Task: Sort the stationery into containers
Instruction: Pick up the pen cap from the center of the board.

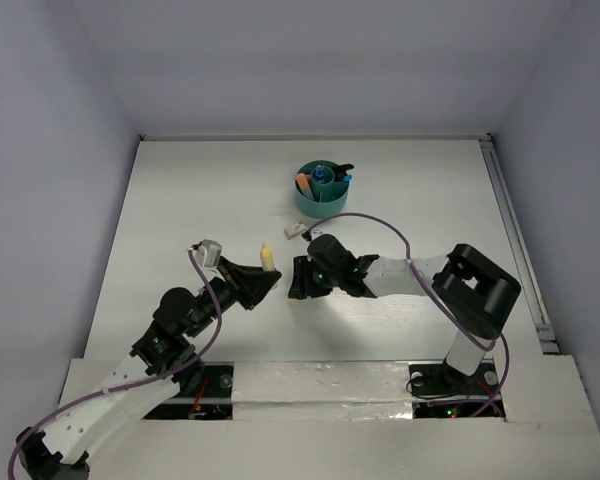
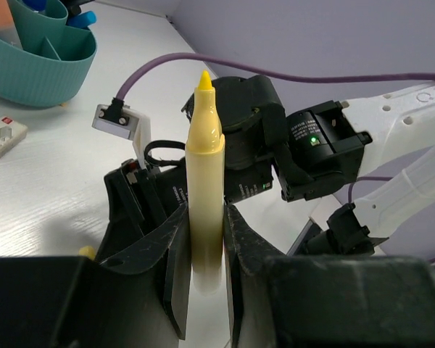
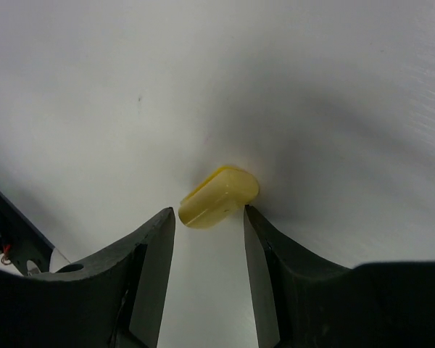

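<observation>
My left gripper (image 2: 203, 239) is shut on a pale yellow marker (image 2: 204, 181), uncapped, tip pointing away; in the top view the marker (image 1: 267, 258) sticks out past the left gripper (image 1: 263, 283). My right gripper (image 3: 209, 217) is open, low over the table, its fingertips either side of a small yellow cap (image 3: 219, 196) lying just beyond them; the right fingertip nearly touches it. In the top view the right gripper (image 1: 298, 278) faces the left one, and the cap shows partly at its fingertips. The teal organizer (image 1: 323, 190) stands at the back, holding several pens.
A small white eraser (image 1: 294, 229) lies just in front of the organizer; it also shows in the left wrist view (image 2: 1, 136) below the organizer (image 2: 40, 65). A purple cable (image 1: 380, 225) arcs over the right arm.
</observation>
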### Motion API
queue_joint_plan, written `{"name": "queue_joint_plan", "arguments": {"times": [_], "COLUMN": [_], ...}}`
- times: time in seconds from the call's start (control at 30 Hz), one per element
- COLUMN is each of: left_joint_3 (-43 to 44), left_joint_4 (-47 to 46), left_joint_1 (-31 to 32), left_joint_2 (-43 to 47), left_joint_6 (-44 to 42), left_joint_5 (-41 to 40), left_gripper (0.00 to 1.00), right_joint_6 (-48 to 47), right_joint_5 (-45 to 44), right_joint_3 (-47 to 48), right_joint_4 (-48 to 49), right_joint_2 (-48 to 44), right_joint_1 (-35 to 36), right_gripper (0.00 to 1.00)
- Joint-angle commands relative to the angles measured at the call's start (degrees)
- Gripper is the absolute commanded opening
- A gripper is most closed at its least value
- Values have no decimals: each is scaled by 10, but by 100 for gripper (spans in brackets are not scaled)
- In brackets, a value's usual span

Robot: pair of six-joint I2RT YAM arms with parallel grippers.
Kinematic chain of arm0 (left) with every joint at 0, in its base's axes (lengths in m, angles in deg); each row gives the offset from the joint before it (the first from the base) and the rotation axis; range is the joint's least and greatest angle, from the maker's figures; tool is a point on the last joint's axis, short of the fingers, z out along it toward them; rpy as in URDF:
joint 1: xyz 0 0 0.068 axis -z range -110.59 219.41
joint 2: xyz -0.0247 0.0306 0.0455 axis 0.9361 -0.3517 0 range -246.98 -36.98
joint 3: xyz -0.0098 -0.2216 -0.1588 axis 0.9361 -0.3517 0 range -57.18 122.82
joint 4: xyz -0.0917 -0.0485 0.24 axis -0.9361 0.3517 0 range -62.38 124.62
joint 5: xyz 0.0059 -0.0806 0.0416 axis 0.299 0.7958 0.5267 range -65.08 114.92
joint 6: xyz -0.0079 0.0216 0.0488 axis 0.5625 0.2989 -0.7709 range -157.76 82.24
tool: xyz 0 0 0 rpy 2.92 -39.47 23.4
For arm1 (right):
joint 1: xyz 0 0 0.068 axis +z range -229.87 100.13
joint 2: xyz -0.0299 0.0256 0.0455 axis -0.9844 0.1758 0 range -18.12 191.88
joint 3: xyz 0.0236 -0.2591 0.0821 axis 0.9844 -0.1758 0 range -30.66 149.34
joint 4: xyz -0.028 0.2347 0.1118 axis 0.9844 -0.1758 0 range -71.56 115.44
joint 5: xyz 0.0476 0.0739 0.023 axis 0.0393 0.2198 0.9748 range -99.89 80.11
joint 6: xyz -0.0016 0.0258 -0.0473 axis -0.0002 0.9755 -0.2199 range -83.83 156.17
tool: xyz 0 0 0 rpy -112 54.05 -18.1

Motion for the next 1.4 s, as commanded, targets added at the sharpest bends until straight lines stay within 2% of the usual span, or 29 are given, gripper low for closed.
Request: {"name": "queue_joint_plan", "arguments": {"times": [0.0,0.37,0.9,1.3,1.37], "left_joint_3": [-6,-17,0,38,40], "left_joint_4": [-29,-10,73,130,132], "left_joint_1": [-2,-2,-2,-2,-2], "left_joint_2": [9,52,131,139,139], "left_joint_6": [2,11,29,34,32], "left_joint_5": [2,-19,-103,-134,-138], "left_gripper": [0,0,0,0,0], "right_joint_6": [5,-52,-112,-194,-203], "right_joint_5": [-9,-106,-214,-268,-273], "right_joint_3": [43,142,195,253,260], "right_joint_4": [-11,-149,-248,-320,-330], "right_joint_2": [15,88,129,183,194], "right_joint_1": [5,36,82,93,93], "right_gripper": [49,52,52,44,40]}}
